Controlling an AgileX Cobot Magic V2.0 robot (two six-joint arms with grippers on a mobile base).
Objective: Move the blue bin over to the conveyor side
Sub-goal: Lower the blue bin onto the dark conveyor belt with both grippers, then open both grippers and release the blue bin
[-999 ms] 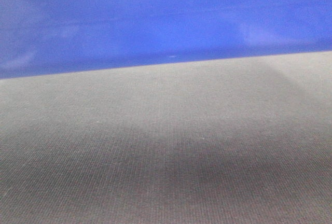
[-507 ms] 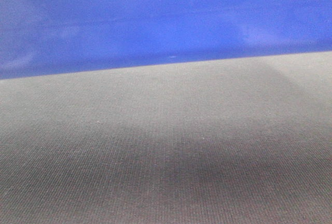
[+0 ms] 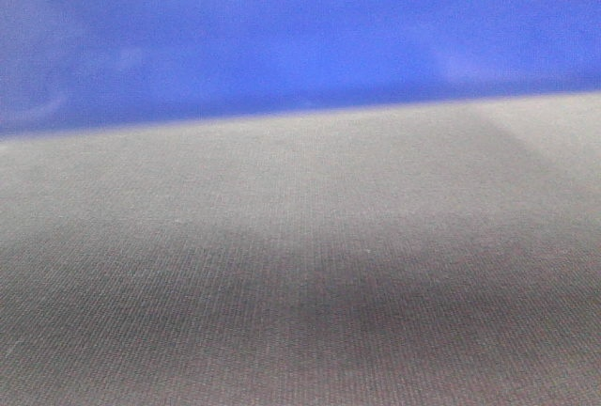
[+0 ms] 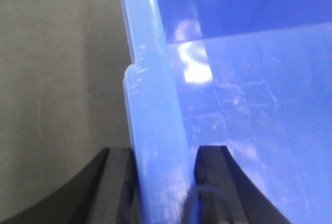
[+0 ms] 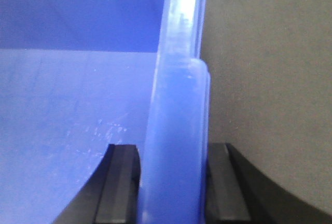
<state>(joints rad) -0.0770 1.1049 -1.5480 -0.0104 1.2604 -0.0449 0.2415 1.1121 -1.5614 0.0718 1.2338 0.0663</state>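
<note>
The left gripper (image 4: 165, 182) pinches the thickened rim (image 4: 153, 120) of the blue bin (image 4: 259, 105), one black finger inside the wall and one outside it; the right gripper (image 5: 171, 182) clamps the rim in the same fashion, judged to be on the bin's opposite wall; the conveyor side (image 3: 300, 265), a dark grey woven surface, spreads out from the foot of the bin and shows just outside both gripped walls, so the bin appears to stand on or just over it.

The chief risk is the glossy plastic sliding between the pads, since each hold covers only a short stretch of rim; should one arm travel faster than the other, the bin could twist, tilt or pull free; its base might also catch on the woven texture.

The front view is soft and filled by blue wall and belt alone; the bin's corners, its full floor and the belt's edges are cut off; whether the base touches the surface cannot be told.
</note>
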